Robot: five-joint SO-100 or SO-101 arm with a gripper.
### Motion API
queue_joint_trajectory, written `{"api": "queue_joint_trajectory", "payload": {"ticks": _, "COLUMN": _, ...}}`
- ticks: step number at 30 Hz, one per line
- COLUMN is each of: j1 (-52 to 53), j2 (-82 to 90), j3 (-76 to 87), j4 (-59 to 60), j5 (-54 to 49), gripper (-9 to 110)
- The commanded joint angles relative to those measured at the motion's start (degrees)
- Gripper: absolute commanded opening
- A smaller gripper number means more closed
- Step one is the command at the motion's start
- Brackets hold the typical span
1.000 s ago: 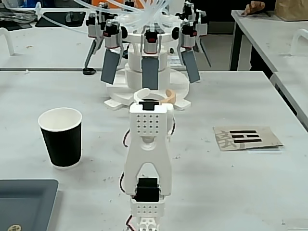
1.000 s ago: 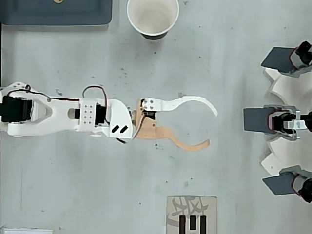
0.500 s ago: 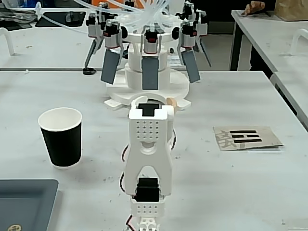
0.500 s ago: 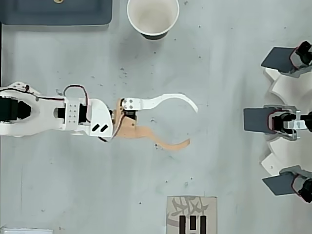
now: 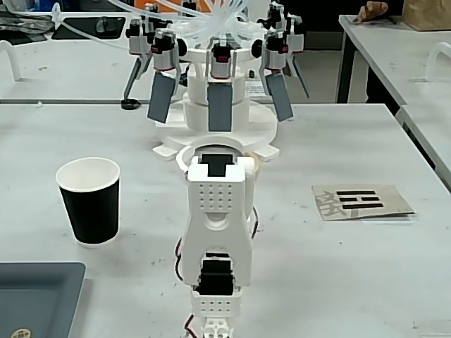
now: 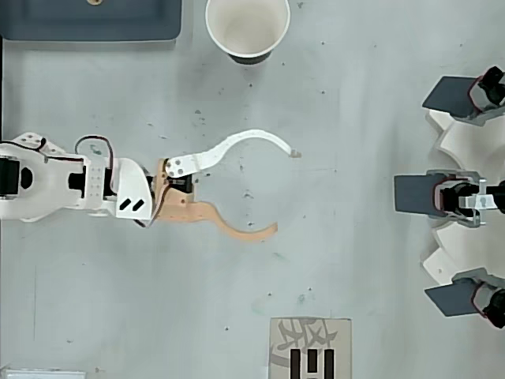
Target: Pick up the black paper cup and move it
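The black paper cup (image 6: 246, 30) is seen upright on the table (image 6: 355, 260), well apart from the gripper (image 6: 284, 191). The 2 curved fingers are spread wide and hold nothing, probably so that the cup can be enclosed.

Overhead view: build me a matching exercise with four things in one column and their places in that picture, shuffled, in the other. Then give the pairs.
Things:
1. black paper cup with white inside
2. two-finger tool with one white and one tan curved finger
3. dark grey flat tray
4. tan card printed with black bars

Places in the overhead view:
A. bottom edge, right of centre
B. top left corner
C. top edge, near the middle
D. centre, open over bare table

Pairs: 1-C, 2-D, 3-B, 4-A
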Motion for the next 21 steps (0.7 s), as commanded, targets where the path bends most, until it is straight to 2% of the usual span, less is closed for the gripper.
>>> {"api": "queue_joint_trajectory", "payload": {"ticks": 1, "j1": 0.0, "j2": 3.43, "j3": 2.11, "j4": -2.29, "j5": 0.88, "gripper": 30}}
{"api": "queue_joint_trajectory", "payload": {"ticks": 9, "j1": -2.46, "j2": 4.13, "j3": 9.76, "j4": -12.04, "j5": 6.06, "gripper": 34}}
{"api": "queue_joint_trajectory", "payload": {"ticks": 21, "j1": -8.61, "j2": 9.76, "j3": 12.57, "j4": -12.22, "j5": 2.02, "gripper": 43}}
